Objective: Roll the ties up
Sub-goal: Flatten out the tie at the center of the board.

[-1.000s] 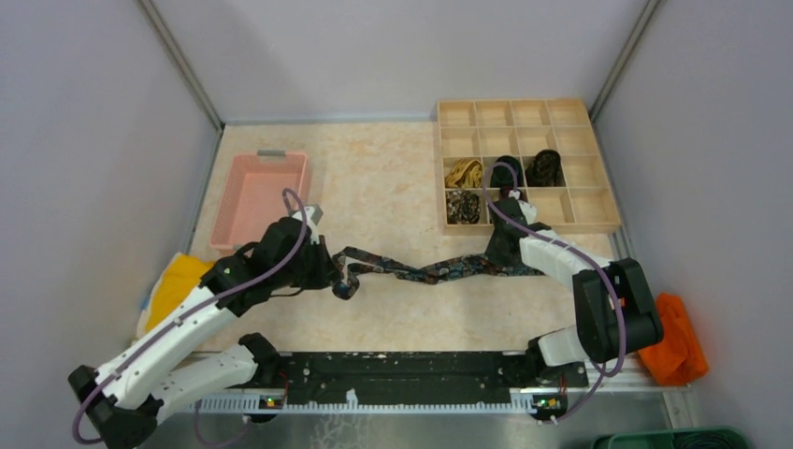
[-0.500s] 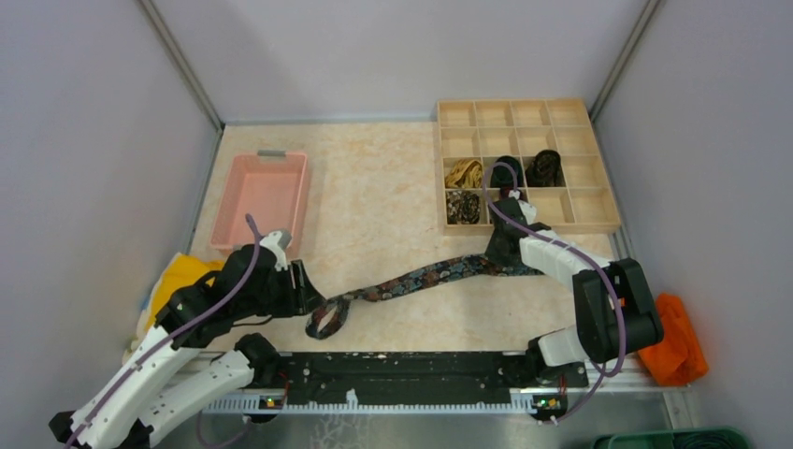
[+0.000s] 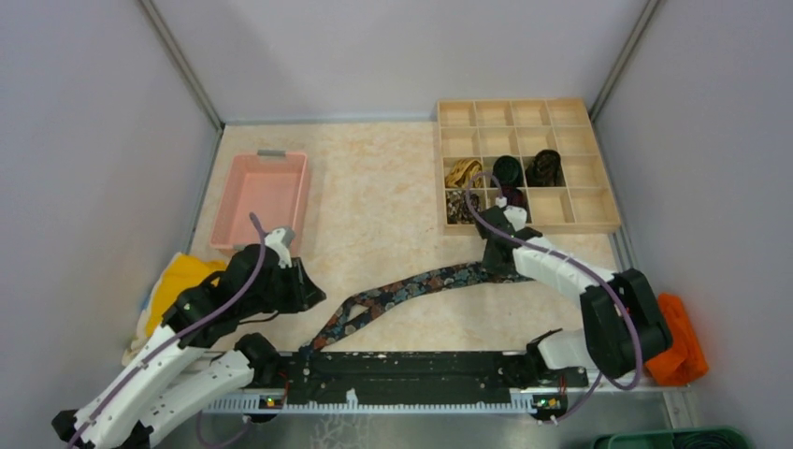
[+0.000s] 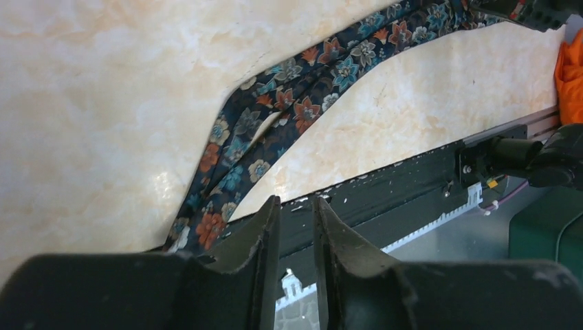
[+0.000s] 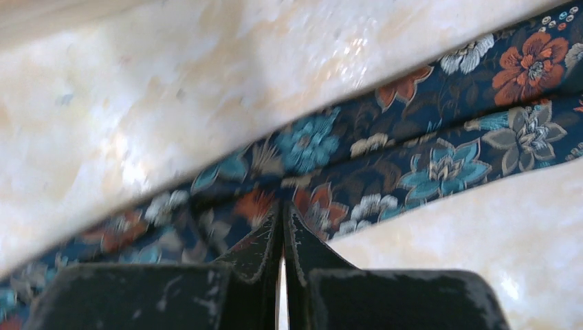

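Your right pincer (image 5: 284, 206) is shut and empty just above the floral tie (image 3: 402, 290) lying toward the surface's (image 3: 374, 206) near edge; your left pincer (image 4: 294, 203) hangs released.

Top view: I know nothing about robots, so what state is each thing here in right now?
Floral tie: unrolled, doubled over, lying flat on the table.
Left gripper: open, empty.
Right gripper: shut, empty, over the floral tie.
Rolled ties: coiled, sitting in tray compartments.
Tray: partly filled, most compartments empty.
Bin: empty.
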Robot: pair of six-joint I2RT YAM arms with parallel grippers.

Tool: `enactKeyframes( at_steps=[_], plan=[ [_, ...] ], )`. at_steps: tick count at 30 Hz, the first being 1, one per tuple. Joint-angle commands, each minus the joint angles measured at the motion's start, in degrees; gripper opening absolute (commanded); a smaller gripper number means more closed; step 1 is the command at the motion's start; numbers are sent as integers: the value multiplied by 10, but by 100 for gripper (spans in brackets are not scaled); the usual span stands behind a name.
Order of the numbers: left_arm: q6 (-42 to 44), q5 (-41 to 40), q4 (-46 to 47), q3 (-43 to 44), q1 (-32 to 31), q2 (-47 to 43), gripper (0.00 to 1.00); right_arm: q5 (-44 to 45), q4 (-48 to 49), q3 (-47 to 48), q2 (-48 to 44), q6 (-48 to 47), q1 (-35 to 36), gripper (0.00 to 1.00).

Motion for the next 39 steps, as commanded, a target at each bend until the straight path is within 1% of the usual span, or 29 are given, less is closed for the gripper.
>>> enactKeyframes(
  at_steps=[1, 3, 6, 10, 13, 16, 18, 20, 25, 32, 36, 39],
  plan=[
    [24, 41, 173, -50, -2, 60, 25, 55, -85, 42, -91, -15, 64, 0],
    [17, 35, 192, -41, -2, 123, 19, 0, -64, 44, -107, -39, 69, 0],
    [29, 20, 253, -43, -2, 196, 15, -12, -63, 51, -103, -52, 96, 0],
    [39, 105, 401, -84, -2, 310, 11, -50, -31, 46, -61, -53, 126, 0],
    [39, 130, 443, -86, -3, 398, 6, -77, -3, 47, -22, -43, 150, 0],
    [44, 134, 476, -90, -7, 449, 4, -90, 20, 53, 15, -35, 164, 0],
    [45, 134, 490, -93, -9, 473, 4, -97, 27, 58, 38, -32, 165, 0],
    [48, 132, 499, -89, -15, 498, 4, -84, 13, 63, 43, -24, 165, 0],
    [50, 126, 515, -63, -54, 577, 4, -42, -20, 60, 7, -13, 165, 0],
    [51, 133, 505, 47, -155, 725, 1, 31, -95, 79, -31, 0, 164, 0],
    [58, 152, 505, 108, -177, 793, 1, 63, -117, 78, -48, 2, 164, 0],
    [68, 150, 493, 149, -178, 817, 1, 65, -113, 69, -62, 0, 163, 0]
  ],
)
